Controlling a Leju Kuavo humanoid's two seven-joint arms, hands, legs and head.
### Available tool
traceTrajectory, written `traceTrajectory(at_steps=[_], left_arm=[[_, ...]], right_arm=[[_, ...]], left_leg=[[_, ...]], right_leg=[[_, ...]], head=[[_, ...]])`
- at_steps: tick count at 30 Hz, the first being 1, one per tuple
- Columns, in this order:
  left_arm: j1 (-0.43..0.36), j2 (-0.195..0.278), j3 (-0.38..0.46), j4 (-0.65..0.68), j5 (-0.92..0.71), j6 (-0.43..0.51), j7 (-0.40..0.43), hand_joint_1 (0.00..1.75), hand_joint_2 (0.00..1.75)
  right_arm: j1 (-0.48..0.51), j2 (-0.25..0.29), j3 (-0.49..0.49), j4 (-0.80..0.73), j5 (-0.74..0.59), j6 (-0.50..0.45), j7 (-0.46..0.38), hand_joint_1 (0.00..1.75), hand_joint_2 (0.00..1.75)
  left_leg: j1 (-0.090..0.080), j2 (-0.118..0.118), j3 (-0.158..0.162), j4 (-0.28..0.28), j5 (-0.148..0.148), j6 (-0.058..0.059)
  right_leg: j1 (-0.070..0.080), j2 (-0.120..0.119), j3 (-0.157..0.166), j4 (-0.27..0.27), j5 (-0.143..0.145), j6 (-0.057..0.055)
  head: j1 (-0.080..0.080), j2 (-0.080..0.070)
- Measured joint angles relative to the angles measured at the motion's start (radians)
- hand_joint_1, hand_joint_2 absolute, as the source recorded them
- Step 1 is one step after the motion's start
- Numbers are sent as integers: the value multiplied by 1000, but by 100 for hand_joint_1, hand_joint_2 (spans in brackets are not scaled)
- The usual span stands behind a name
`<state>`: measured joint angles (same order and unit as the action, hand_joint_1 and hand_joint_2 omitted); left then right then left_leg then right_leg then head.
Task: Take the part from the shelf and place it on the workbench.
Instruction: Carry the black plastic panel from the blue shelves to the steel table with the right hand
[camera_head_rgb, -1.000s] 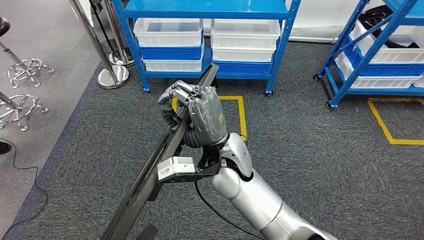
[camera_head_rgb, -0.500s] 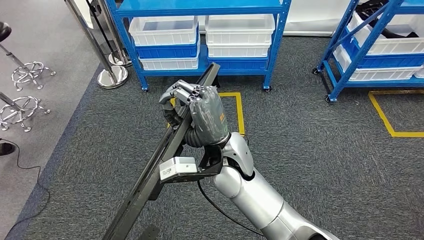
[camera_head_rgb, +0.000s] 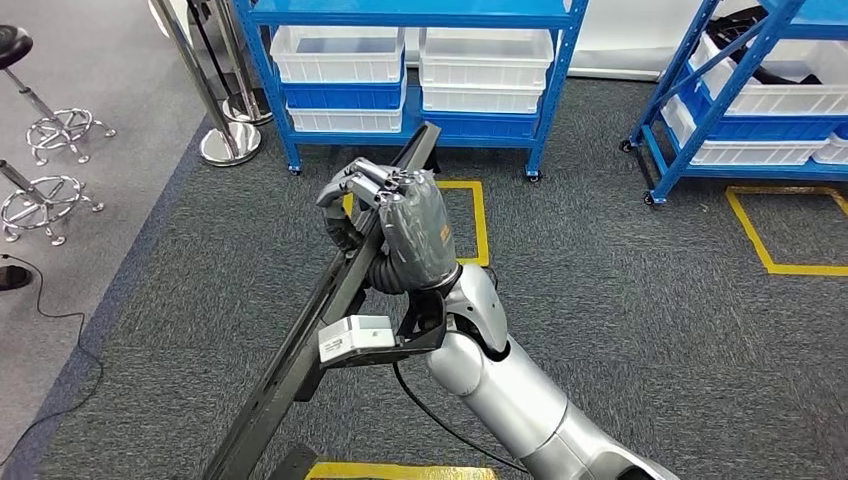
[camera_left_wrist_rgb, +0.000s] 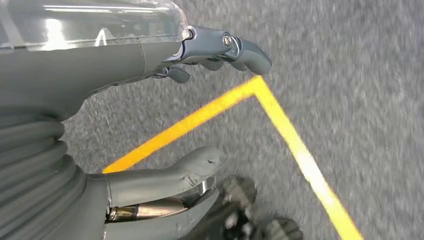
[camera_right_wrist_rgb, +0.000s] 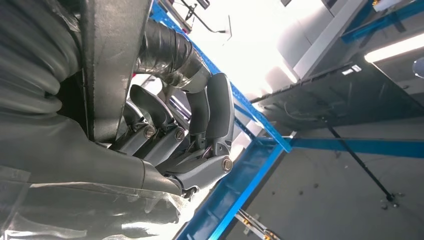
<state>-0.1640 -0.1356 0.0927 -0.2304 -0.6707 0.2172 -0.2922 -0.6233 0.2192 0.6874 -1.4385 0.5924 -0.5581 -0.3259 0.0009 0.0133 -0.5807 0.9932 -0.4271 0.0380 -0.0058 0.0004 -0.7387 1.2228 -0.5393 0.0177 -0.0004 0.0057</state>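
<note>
The part is a long dark metal bar (camera_head_rgb: 330, 300) that slants from the lower left up toward the blue shelf. My right hand (camera_head_rgb: 400, 225) grips it about two thirds of the way up, held above the carpet. In the right wrist view the fingers (camera_right_wrist_rgb: 210, 112) wrap round the bar (camera_right_wrist_rgb: 115, 65). In the left wrist view my left hand (camera_left_wrist_rgb: 165, 105) hangs over grey carpet with its fingers (camera_left_wrist_rgb: 235, 45) and thumb (camera_left_wrist_rgb: 190, 170) apart and nothing between them.
A blue shelf (camera_head_rgb: 560, 60) with white bins (camera_head_rgb: 485, 55) stands straight ahead. Another blue shelf (camera_head_rgb: 700, 110) stands at the right. Stools (camera_head_rgb: 45, 190) and chrome posts (camera_head_rgb: 225, 140) are at the left. Yellow tape (camera_head_rgb: 480, 225) marks squares on the carpet.
The whole picture has shifted a little, so the camera moved; yellow tape now shows at the bottom edge. My right hand still holds the bar the same way.
</note>
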Motion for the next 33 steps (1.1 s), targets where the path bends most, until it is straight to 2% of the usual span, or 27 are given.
traceTrajectory(at_steps=[1, 2, 3, 4, 6, 7, 8, 10, 11, 13, 15, 16, 17, 18, 20, 21, 22, 23, 24, 26, 27, 28, 30, 31, 32, 33], left_arm=[[0, -1, 0, 0, -1, -1, -1, 0, 175], [1, -2, 0, 0, -1, -1, -2, 0, 175], [1, -2, 0, 0, -1, -1, -3, 0, 175], [1, -2, 0, 0, -1, -1, -4, 0, 175], [1, -2, 0, 0, -1, -2, -6, 0, 175], [1, -2, 0, 0, -1, -1, -7, 0, 175], [1, -3, 0, 0, -1, -1, -8, 0, 175], [0, -3, 0, 0, 0, -1, -12, 0, 175], [1, -3, 0, 0, 0, -1, -13, 0, 175], [1, -3, 0, 0, 1, -1, -15, 0, 175], [3, -3, 1, 0, 1, -1, -16, 0, 175], [5, -3, 1, 0, 1, -1, -16, 0, 175], [6, -3, 1, 0, 1, -1, -16, 0, 175], [7, -3, 1, 0, 1, -1, -16, 0, 175], [6, -3, 1, 0, 1, -1, -17, 0, 175], [6, -2, 1, 0, 1, -1, -18, 0, 175], [7, -2, 1, 0, 1, -1, -19, 0, 175], [9, -2, 2, 0, 1, -1, -20, 0, 175], [10, -2, 2, 0, 1, -1, -21, 0, 175], [9, -2, 3, 0, 1, -1, -23, 0, 175], [6, -2, 3, 0, 1, -1, -24, 0, 175], [4, -3, 3, 0, 1, -1, -25, 0, 175], [1, -5, 4, 0, 1, -2, -26, 0, 175], [1, -5, 5, 0, 1, -2, -26, 0, 175], [2, -5, 6, 0, 1, -2, -26, 0, 175], [2, -5, 6, 0, 1, -2, -26, 0, 175]], right_arm=[[0, -1, 0, 0, 0, 0, 0, 175, 175], [0, -2, 0, 0, 0, 0, 0, 175, 175], [0, -3, 0, 0, 0, 0, 0, 175, 175], [0, -3, 0, 0, 0, 0, 0, 175, 175], [-1, -3, 0, -4, 1, 0, -1, 175, 175], [-1, -3, 0, -6, 2, -1, -2, 175, 175], [-2, -3, 0, -7, 1, 0, -3, 175, 175], [-2, -2, 0, -8, -2, 0, -5, 175, 175], [-2, -2, 0, -9, -5, 1, -6, 175, 175], [-3, -2, 0, -10, -10, 2, -7, 175, 175], [-2, -2, 0, -11, -13, 3, -8, 175, 175], [-1, -2, 0, -11, -13, 3, -7, 175, 175], [-1, -2, 0, -11, -13, 3, -7, 175, 175], [-1, -2, 0, -11, -13, 3, -7, 175, 175], [-1, -2, 0, -11, -13, 2, -7, 175, 175], [-1, -2, 0, -12, -13, 2, -8, 175, 175], [-2, -2, 0, -13, -14, 3, -8, 175, 175], [-2, -2, 0, -13, -15, 3, -8, 175, 175], [-3, -2, 0, -14, -16, 3, -8, 175, 175], [-3, -2, 0, -16, -18, 4, -9, 175, 175], [-4, -2, 0, -17, -18, 5, -10, 175, 175], [-6, -2, 0, -18, -19, 6, -10, 175, 175], [-5, -4, 0, -19, -20, 6, -11, 175, 175], [-3, -5, 0, -19, -20, 6, -11, 175, 175], [-2, -7, 0, -19, -21, 6, -11, 175, 175], [-1, -9, 0, -19, -21, 6, -12, 175, 175]], left_leg=[[0, 0, -13, 0, 8, 0], [1, 1, -26, 1, 17, -1], [2, 1, -39, 3, 25, -3], [2, 1, -49, 5, 32, -7], [2, 1, -68, 15, 41, -16], [1, 0, -73, 22, 44, -22], [1, 0, -77, 26, 47, -28], [4, 0, -81, 30, 52, -42], [6, -1, -86, 39, 44, -47], [10, -3, -116, 112, -10, -57], [11, -4, -163, 239, -81, -64], [12, -4, -179, 286, -98, -65], [12, -4, -179, 303, -98, -65], [11, -4, -159, 280, -80, -63], [9, -15, -82, 156, -30, -51], [8, -26, -44, 96, -15, -45], [6, -36, -20, 56, -10, -39], [3, -43, -9, 35, -12, -35], [0, -41, -5, 28, -11, -31], [1, -26, 4, 3, -3, -21], [3, -18, 9, -9, 2, -16], [5, -9, 14, -19, 6, -12], [4, 6, 15, -22, 7, -8], [4, 15, 14, -21, 7, -7], [5, 23, 12, -18, 6, -8], [6, 31, 11, -14, 3, -10]], right_leg=[[-1, 0, -6, 42, -16, 3], [-3, 0, 4, 56, -12, 6], [-5, -1, 29, 40, 6, 8], [-7, -2, 71, -8, 26, 9], [-7, -3, 159, -121, 36, 5], [-6, -2, 183, -158, 30, -2], [-3, -1, 191, -175, 25, -10], [0, 0, 187, -181, 30, -29], [0, 0, 186, -183, 36, -38], [-1, -2, 180, -187, 46, -53], [3, -2, 171, -186, 53, -59], [5, -2, 166, -185, 56, -60], [7, -1, 163, -185, 58, -60], [8, -1, 160, -184, 59, -60], [10, 3, 160, -183, 61, -58], [10, 5, 158, -183, 62, -56], [8, 9, 157, -183, 64, -51], [5, 14, 154, -184, 67, -46], [2, 19, 152, -186, 71, -40], [2, 26, 149, -184, 70, -29], [3, 26, 140, -167, 59, -24], [3, 22, 122, -130, 37, -20], [-1, 15, 61, -13, -15, -13], [-4, 13, 32, 38, -30, -9], [-8, 11, 18, 59, -26, -5], [-12, 5, 20, 47, -6, 0]], head=[[0, 0], [0, 0], [0, 0], [0, 0], [-1, 0], [0, 0], [0, 0], [0, 0], [0, 0], [0, 0], [0, 0], [0, 0], [0, 0], [0, 0], [0, 0], [0, 0], [0, 0], [0, 0], [0, 0], [0, 0], [0, 0], [0, 0], [1, 0], [1, 0], [1, 0], [1, 0]])
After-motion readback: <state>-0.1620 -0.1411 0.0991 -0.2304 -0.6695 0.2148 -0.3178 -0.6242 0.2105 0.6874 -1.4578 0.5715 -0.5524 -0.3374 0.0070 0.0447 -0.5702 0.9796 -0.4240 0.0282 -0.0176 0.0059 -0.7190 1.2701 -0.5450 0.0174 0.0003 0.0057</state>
